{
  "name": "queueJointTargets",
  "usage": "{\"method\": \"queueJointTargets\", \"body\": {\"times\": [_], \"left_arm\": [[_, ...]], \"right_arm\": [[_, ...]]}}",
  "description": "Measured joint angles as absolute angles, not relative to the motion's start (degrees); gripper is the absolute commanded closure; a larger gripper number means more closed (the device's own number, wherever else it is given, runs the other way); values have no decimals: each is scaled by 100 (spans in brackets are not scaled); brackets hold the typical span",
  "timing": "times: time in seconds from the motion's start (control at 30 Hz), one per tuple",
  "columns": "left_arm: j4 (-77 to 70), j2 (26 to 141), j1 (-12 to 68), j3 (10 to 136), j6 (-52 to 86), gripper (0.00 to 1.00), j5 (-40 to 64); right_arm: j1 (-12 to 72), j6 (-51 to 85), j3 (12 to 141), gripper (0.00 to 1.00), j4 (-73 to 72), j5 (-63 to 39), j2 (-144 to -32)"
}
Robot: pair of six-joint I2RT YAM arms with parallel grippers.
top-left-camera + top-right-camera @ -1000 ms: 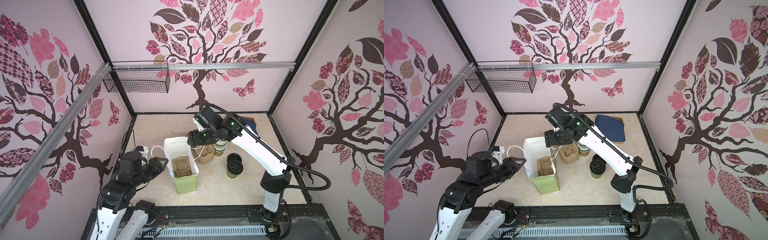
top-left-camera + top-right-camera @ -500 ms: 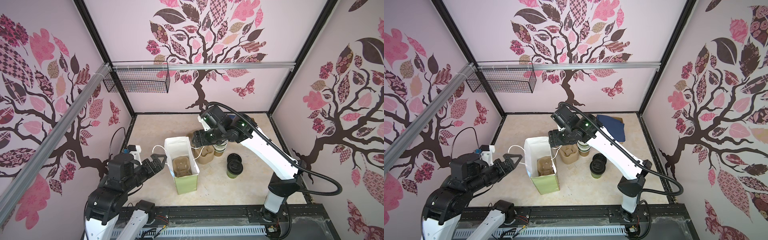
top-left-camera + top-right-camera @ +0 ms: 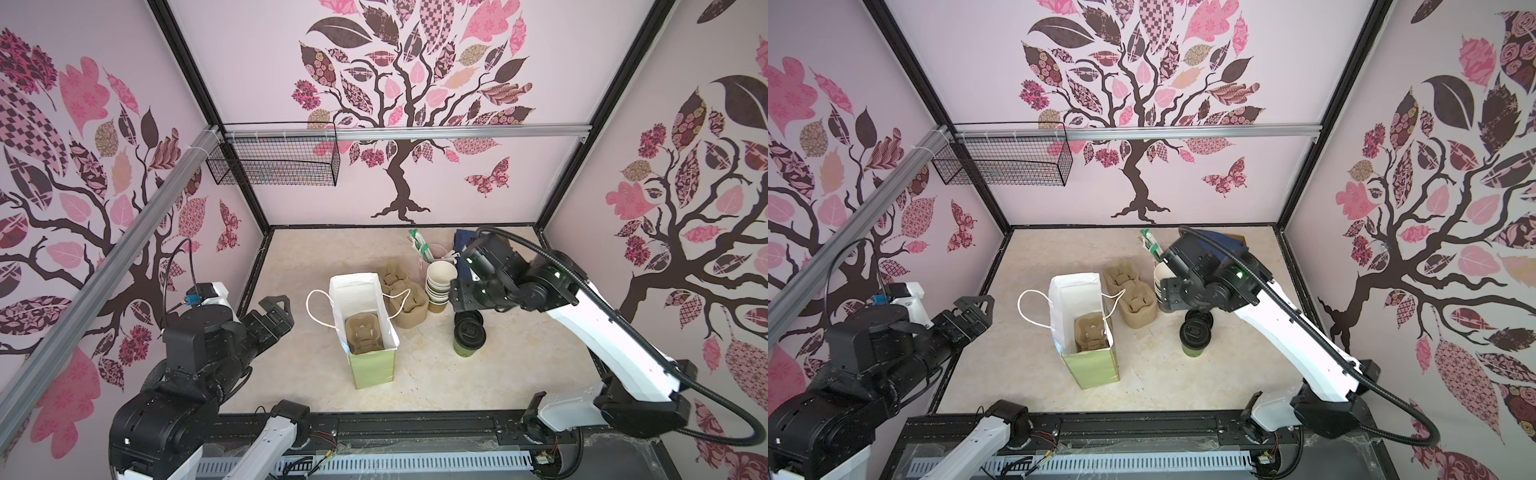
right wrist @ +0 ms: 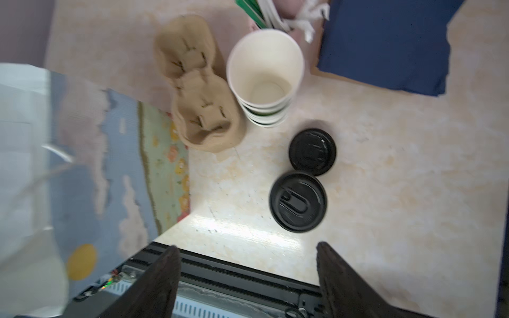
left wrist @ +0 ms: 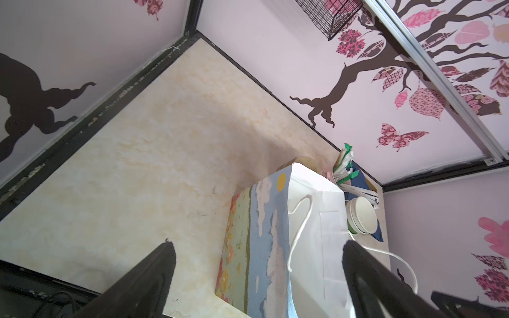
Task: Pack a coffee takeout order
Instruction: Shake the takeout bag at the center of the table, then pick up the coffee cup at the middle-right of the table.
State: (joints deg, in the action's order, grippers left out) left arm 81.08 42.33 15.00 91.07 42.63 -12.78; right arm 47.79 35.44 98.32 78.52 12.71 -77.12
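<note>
On the left, the left gripper [image 3: 277, 305] hangs above the counter's left edge with its jaws spread wide and nothing between them. It points at the paper bag [image 3: 372, 368], close to the white handle but not touching it. The bag stands upright and open about mid-counter, a little toward the front edge, and the pulp carrier [image 3: 363, 332] already sits down inside it. Just behind the bag on its right is a spare stack of carriers [image 3: 409, 301], then a stack of lidless cups [image 3: 441, 278]. Right of the bag, out in the open, a loose black lid [image 3: 468, 319] lies flat, and touching it on the front side stands the lidded green cup [image 3: 469, 338], not yet packed. The right gripper [image 4: 247, 246] hovers high above the counter near the cup, jaws apart and empty. The navy napkin [image 4: 385, 46] lies by the back edge, toward the right corner. I'd say the cup is the step in hand: the right arm needs to drop over it, grip below the lid, lift it clear of the bag's rim and lower it upright into a carrier well. The napkin would follow.
</note>
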Motion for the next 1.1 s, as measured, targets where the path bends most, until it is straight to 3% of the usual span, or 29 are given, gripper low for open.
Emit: {"method": "queueJointTargets", "body": {"times": [0.27, 0.63, 1.0, 1.1], "left_arm": [[7994, 3879, 1500, 8560, 4460, 2, -1500], [7441, 4434, 1500, 9201, 3837, 2, -690], [7161, 5002, 1500, 9509, 3234, 2, -322], [7118, 4998, 1500, 9509, 3183, 2, -266]], "right_arm": [[4705, 4193, 7328, 2, 7773, 1129, -6753], [4040, 4014, 6486, 0, 6890, 572, -6751], [3940, 3588, 6486, 0, 6340, 768, -7332], [3876, 3579, 6486, 4, 6165, 790, -7422]]}}
